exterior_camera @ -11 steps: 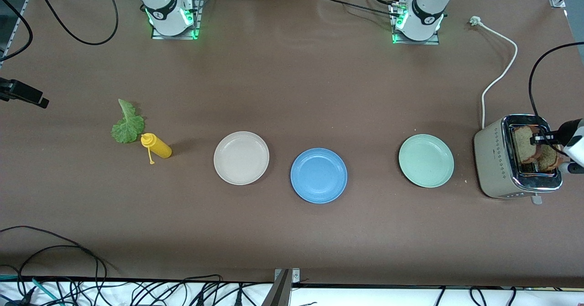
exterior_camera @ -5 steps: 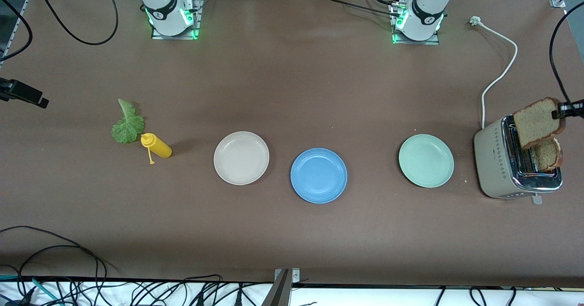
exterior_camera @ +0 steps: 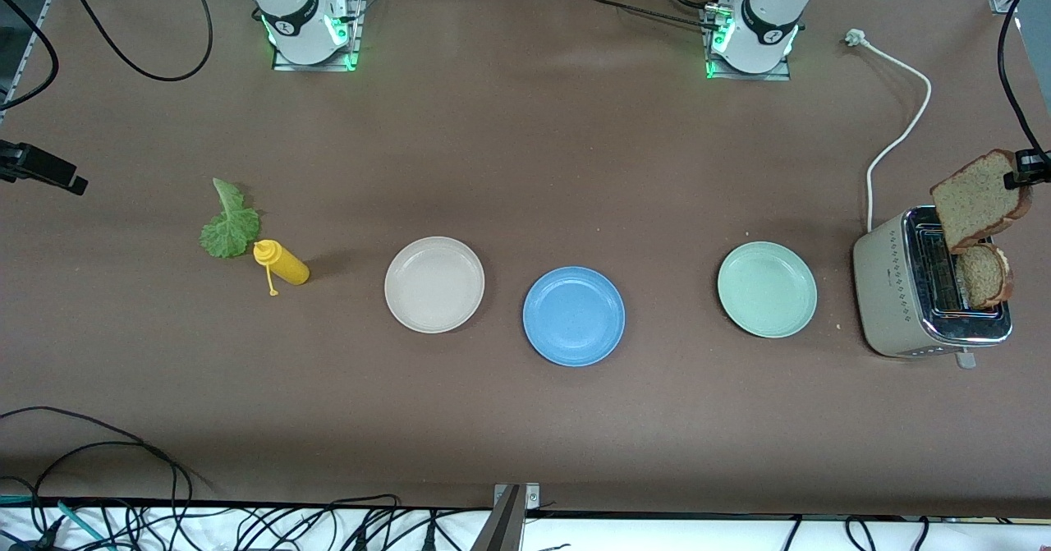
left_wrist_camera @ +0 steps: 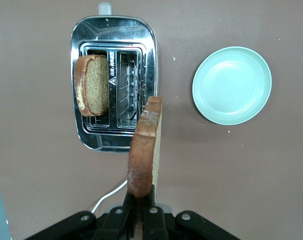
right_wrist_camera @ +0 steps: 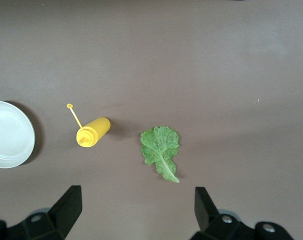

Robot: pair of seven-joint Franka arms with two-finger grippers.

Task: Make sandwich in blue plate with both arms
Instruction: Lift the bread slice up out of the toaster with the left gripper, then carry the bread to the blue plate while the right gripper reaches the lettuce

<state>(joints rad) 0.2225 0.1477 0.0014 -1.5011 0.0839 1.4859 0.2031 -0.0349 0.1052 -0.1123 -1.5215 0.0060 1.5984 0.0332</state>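
Note:
My left gripper [exterior_camera: 1026, 175] is shut on the top edge of a brown bread slice [exterior_camera: 981, 198], which hangs upright over the toaster [exterior_camera: 899, 296]. In the left wrist view the fingers [left_wrist_camera: 140, 197] pinch the slice [left_wrist_camera: 145, 150] by its crust. A second slice [exterior_camera: 984, 275] stands in one toaster slot [left_wrist_camera: 93, 85]. The blue plate [exterior_camera: 573, 316] lies bare between two other plates. A green lettuce leaf [exterior_camera: 228, 224] lies toward the right arm's end of the table. My right gripper [right_wrist_camera: 138, 197] hovers open above the table near the leaf [right_wrist_camera: 161, 147].
A yellow squeeze bottle [exterior_camera: 283, 264] lies beside the lettuce. A beige plate [exterior_camera: 434, 284] and a pale green plate [exterior_camera: 767, 289] flank the blue one. The toaster's white cable [exterior_camera: 899, 136] runs toward the left arm's base.
My left gripper has pulled the bread slice up out of the toaster slot and raised it higher above the toaster. The lettuce, bottle and plates have not moved.

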